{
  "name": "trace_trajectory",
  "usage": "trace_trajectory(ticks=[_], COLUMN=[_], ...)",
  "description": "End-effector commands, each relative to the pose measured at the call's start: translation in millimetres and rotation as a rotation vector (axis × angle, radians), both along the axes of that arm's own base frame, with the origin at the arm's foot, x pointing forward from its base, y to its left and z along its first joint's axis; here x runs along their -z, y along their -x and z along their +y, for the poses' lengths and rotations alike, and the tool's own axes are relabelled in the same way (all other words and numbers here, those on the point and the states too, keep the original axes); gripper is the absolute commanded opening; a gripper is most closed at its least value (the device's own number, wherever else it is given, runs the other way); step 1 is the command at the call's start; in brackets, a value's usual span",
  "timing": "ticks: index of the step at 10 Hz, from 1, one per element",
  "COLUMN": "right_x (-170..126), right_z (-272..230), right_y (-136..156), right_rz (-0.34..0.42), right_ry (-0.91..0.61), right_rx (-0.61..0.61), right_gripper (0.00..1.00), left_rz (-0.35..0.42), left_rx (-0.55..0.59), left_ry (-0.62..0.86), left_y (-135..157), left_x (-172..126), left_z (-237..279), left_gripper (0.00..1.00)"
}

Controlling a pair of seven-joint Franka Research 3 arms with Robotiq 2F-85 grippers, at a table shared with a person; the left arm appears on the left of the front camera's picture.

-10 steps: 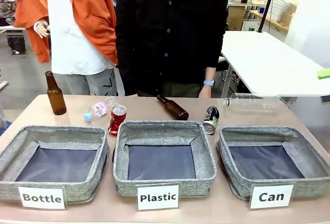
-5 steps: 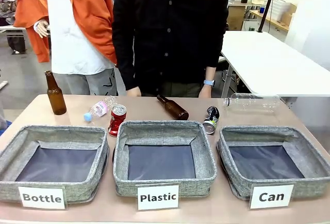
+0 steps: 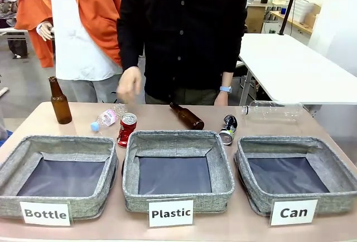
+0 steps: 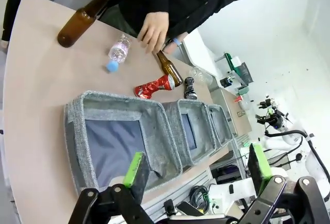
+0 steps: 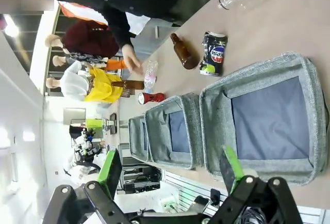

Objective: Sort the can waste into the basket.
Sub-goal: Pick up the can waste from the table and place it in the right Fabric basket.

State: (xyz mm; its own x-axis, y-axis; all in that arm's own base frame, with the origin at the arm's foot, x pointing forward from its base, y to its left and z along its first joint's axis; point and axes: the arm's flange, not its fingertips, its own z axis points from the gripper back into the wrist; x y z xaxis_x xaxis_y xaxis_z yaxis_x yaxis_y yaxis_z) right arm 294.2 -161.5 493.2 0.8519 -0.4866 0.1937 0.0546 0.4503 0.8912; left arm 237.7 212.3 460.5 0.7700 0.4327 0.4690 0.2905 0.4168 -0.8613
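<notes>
A red can (image 3: 126, 129) with a silver top leans against the far left corner of the middle basket; it also lies in the left wrist view (image 4: 153, 85) and the right wrist view (image 5: 150, 98). A dented dark blue can (image 3: 227, 129) (image 5: 213, 53) (image 4: 189, 88) rests behind the gap between the middle and right baskets. The "Can" basket (image 3: 295, 197) (image 5: 309, 95) at the right holds nothing. A person's hand (image 3: 129, 84) hovers above the red can. My left gripper (image 4: 198, 170) and right gripper (image 5: 170, 175) are open, held high off the table.
"Bottle" basket (image 3: 17, 161) and "Plastic" basket (image 3: 220, 164) stand left and middle, both without contents. A brown bottle (image 3: 59, 101) stands upright at far left, another (image 3: 187, 116) lies behind the middle basket. A small crushed plastic bottle (image 3: 107, 117) and a large clear one (image 3: 272, 110) lie at the back.
The person's hand has risen from beside the body and come forward over the table, above the red can. Cans, bottles and baskets have not moved.
</notes>
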Motion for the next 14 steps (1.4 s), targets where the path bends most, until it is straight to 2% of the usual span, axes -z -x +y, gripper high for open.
trace_trajectory(ticks=[1,4,5,7,8,9,10,11,12,13,14], right_x=[-11,-25,-18,1,6,0,13,13,17,16,17], right_z=[38,155,197,265,281,275,289,289,291,297,300], right_y=[-18,-78,-100,-128,-135,-132,-116,-116,-130,-124,-146], right_rz=[0.058,0.178,0.230,0.284,0.276,0.203,0.251,0.251,0.243,0.279,0.323], right_ry=[0.136,0.451,0.577,0.738,0.784,0.789,0.731,0.731,0.772,0.828,0.840], right_rx=[-0.059,-0.185,-0.194,-0.283,-0.284,-0.218,-0.290,-0.290,-0.289,-0.232,-0.212], right_gripper=[1.00,1.00,1.00,1.00,1.00,1.00,1.00,1.00,1.00,1.00,1.00], left_rz=[-0.028,-0.028,-0.028,-0.028,-0.028,-0.028,-0.028,-0.028,-0.028,-0.028,-0.028], left_rx=[0.003,0.003,0.003,0.003,0.003,0.003,0.003,0.003,0.003,0.003,0.003], left_ry=[0.001,0.001,0.001,0.001,0.001,0.001,0.001,0.001,0.001,0.001,0.001], left_y=[-4,-4,-4,-4,-4,-4,-4,-4,-4,-4,-4], left_x=[-2,-2,-2,-2,-2,-2,-2,-2,-2,-2,-2], left_z=[1,1,1,1,1,1,1,1,1,1,1], left_gripper=[1.00,1.00,1.00,1.00,1.00,1.00,1.00,1.00,1.00,1.00,1.00])
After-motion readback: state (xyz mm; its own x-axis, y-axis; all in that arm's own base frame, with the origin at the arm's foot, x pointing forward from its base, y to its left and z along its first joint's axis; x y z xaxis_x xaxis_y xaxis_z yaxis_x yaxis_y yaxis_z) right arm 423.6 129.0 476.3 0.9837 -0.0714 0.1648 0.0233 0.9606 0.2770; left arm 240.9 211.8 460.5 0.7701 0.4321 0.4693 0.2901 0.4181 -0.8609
